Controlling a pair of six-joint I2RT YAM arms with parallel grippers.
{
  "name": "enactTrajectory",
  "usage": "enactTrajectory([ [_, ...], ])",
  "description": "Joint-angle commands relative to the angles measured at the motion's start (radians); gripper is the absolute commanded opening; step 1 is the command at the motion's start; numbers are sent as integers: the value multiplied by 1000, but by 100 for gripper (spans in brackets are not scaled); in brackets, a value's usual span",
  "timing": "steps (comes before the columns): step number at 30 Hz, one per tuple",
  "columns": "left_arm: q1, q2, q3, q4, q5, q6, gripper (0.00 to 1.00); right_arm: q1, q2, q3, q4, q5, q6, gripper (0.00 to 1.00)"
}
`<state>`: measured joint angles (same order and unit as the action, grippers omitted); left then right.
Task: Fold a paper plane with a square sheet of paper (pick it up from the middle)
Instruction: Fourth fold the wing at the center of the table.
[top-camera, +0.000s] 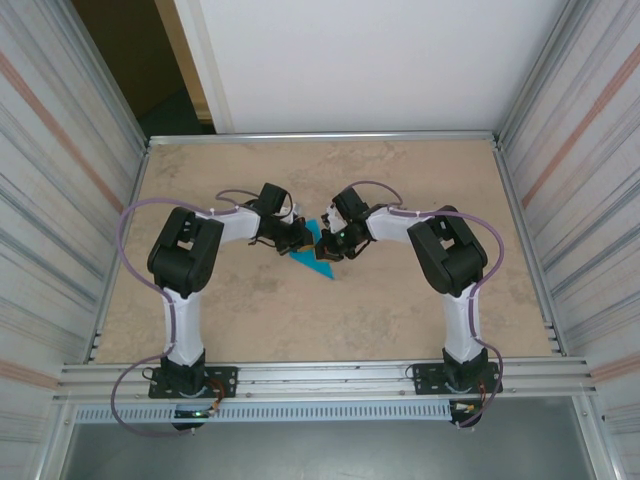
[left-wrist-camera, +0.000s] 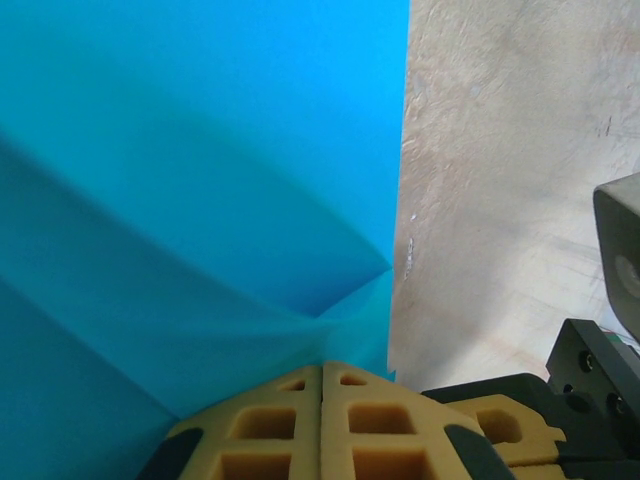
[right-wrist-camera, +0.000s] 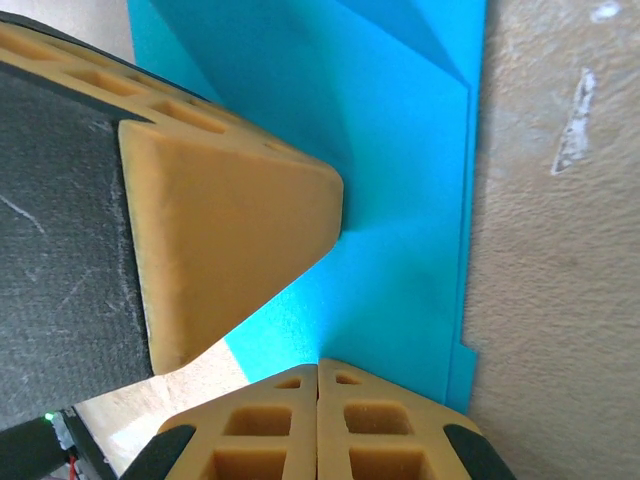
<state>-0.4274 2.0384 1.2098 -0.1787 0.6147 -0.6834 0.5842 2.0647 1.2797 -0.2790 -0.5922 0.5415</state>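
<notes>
The teal-blue square sheet of paper (top-camera: 320, 264) lies creased and folded smaller at the middle of the table, between both grippers. In the left wrist view the paper (left-wrist-camera: 200, 180) shows slanted folds that run to my left gripper (left-wrist-camera: 322, 368), whose yellow fingers are shut with their tips against the sheet. My right gripper (right-wrist-camera: 318, 366) is shut too, tips on the paper (right-wrist-camera: 400, 200) near its layered edge. The left gripper's finger (right-wrist-camera: 230, 220) rests on the sheet just beside it. I cannot tell whether paper is pinched in either one. From above, the left gripper (top-camera: 298, 240) and right gripper (top-camera: 330, 246) nearly touch.
The beige table (top-camera: 400, 320) is bounded by a metal rail at the near edge (top-camera: 320, 378) and corrugated walls left and right. Both arms reach inward from their bases, elbows out to the sides.
</notes>
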Motion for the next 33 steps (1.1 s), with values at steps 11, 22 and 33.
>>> enactTrajectory([
  [11,-7,97,49,-203,-145,48,6,-5,-90,-141,-70,11,-65,5],
  [22,-8,119,69,-229,-154,57,6,-10,-191,-311,-64,18,-73,6],
  [33,-10,102,73,-201,-105,49,6,-18,-404,-371,111,34,34,10],
])
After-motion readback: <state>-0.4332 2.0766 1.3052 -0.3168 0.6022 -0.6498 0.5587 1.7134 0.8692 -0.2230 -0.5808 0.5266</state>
